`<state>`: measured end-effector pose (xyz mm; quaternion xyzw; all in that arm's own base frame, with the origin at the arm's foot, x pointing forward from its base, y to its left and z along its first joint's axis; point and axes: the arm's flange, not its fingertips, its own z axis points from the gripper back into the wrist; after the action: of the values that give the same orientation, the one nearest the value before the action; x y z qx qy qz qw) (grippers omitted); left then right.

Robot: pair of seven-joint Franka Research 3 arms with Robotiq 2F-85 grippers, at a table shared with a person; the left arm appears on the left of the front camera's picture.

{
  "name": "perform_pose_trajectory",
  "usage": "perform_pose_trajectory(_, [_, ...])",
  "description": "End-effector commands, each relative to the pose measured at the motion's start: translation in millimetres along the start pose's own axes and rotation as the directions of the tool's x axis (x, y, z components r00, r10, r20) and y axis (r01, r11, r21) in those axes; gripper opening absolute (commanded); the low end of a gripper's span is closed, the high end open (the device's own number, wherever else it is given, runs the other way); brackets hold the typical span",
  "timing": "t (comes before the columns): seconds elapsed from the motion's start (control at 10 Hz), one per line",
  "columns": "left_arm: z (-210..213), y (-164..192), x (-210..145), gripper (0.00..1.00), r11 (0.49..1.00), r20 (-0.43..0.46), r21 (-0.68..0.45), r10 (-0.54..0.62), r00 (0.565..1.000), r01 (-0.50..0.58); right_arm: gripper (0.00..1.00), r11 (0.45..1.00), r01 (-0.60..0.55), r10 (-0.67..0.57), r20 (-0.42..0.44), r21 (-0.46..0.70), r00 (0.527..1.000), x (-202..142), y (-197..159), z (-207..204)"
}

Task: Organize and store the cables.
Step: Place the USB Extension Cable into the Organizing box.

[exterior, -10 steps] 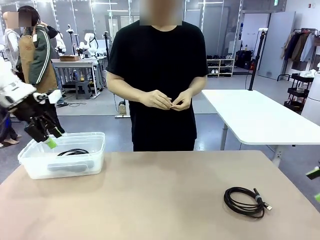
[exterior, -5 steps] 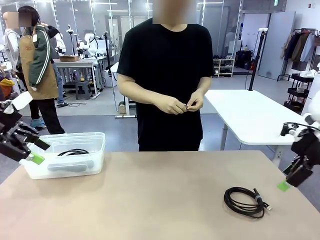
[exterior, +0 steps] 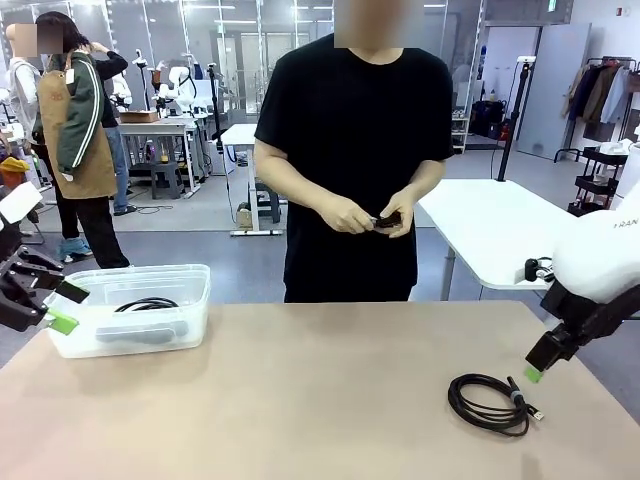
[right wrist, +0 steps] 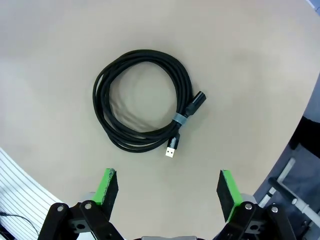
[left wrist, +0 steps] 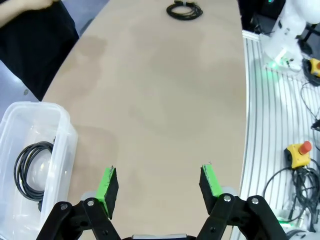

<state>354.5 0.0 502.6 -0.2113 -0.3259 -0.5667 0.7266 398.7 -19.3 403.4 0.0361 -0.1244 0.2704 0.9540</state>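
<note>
One black cable coil (exterior: 490,402) with a USB plug lies on the tan table at the front right. My right gripper (exterior: 535,372) hangs open just to its right and above; in the right wrist view the coil (right wrist: 101,107) lies flat ahead of the open fingers (right wrist: 167,187). Another coiled cable (exterior: 145,304) rests inside the clear plastic bin (exterior: 150,271) at the table's left. My left gripper (exterior: 66,306) is open and empty left of the bin; its wrist view shows the bin (left wrist: 65,135), that cable (left wrist: 22,170) and the far coil (left wrist: 185,10). The person holds a small dark thing (exterior: 385,220) in both hands.
The person stands at the table's far edge, centre right. A white table (exterior: 510,235) stands behind to the right. In the left wrist view, a ribbed floor panel with a red stop button (left wrist: 300,152) runs beside the table's edge. Bare tabletop lies between bin and coil.
My right arm has come in from the right edge to just beside the coil. My left gripper has moved left, away from over the bin. The person stepped right.
</note>
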Motion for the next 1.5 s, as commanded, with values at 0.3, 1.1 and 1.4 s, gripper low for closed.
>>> perform_pose_trajectory(0.3, [-1.6, 0.2, 2.4, 0.84, 1.000, -0.010, 0.001, -0.003, 1.000, 0.003, 1.00, 0.985, 0.168, -0.171, -0.072, -0.050, 0.983, 9.3, -10.8, -18.6])
perform_pose_trajectory(1.1, [-1.6, 0.2, 2.4, 0.84, 1.000, -0.010, 0.001, -0.003, 1.000, 0.003, 1.00, 0.849, 0.507, -0.525, -0.123, -0.149, 0.842, 35.1, -23.5, -102.8])
perform_pose_trajectory(1.4, [-1.6, 0.2, 2.4, 0.84, 1.000, -0.010, 0.001, -0.003, 1.000, 0.003, 1.00, 0.842, 0.520, -0.537, -0.122, -0.145, 0.835, 44.7, -25.9, -117.1])
